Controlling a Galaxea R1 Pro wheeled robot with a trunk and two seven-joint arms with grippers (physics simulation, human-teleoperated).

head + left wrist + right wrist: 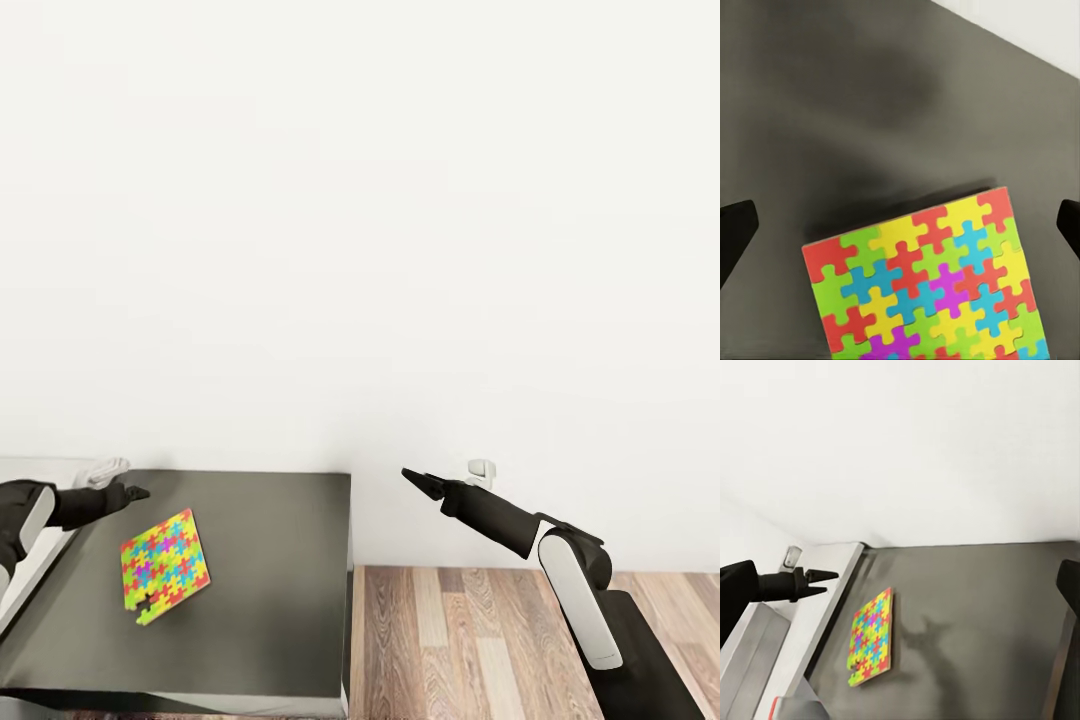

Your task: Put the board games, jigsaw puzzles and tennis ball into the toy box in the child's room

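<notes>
The jigsaw puzzle (pixel 165 566) lies flat on the dark lower section of the table (pixel 280 600), just ahead of and below the left fingers (pixel 133 492), which stand spread apart and grasp nothing. It appears to lack a piece near one corner, and lies well back from the table edge that faces the floor (pixel 480 640).

The risk is the sheet itself: thin and flush with the top, it gives the fingers no edge to bite. Closing from above could skid it, or split the interlocking pieces.

The right fingers (pixel 420 482) hover well off past the table's side, over the floor; they are spread apart too.
</notes>
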